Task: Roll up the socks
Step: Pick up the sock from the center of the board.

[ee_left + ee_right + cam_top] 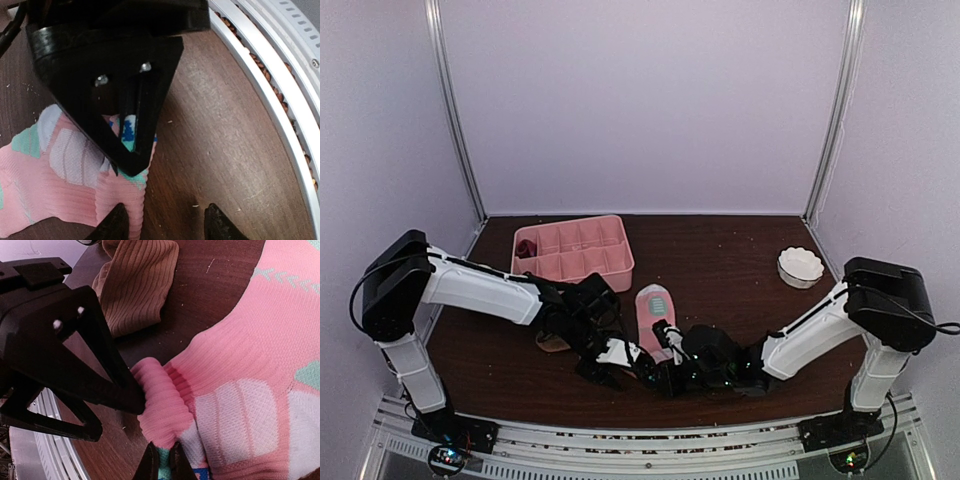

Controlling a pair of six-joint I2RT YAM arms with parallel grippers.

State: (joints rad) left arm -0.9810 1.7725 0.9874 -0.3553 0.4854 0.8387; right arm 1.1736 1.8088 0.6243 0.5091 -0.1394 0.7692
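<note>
Cuff of the pink sock [655,305] was folded over and pinched tight in the right pincer [162,462], the sock lying near the surface's [740,260] front edge. The left pincer [165,225], spread, straddled the cuff's side, and the tan sock [135,285] lay near.

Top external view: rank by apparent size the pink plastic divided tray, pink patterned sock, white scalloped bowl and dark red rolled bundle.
1. pink plastic divided tray
2. pink patterned sock, near end hidden
3. white scalloped bowl, close to the sock's visible part, so unsure
4. dark red rolled bundle, in the tray's far-left compartment
</note>
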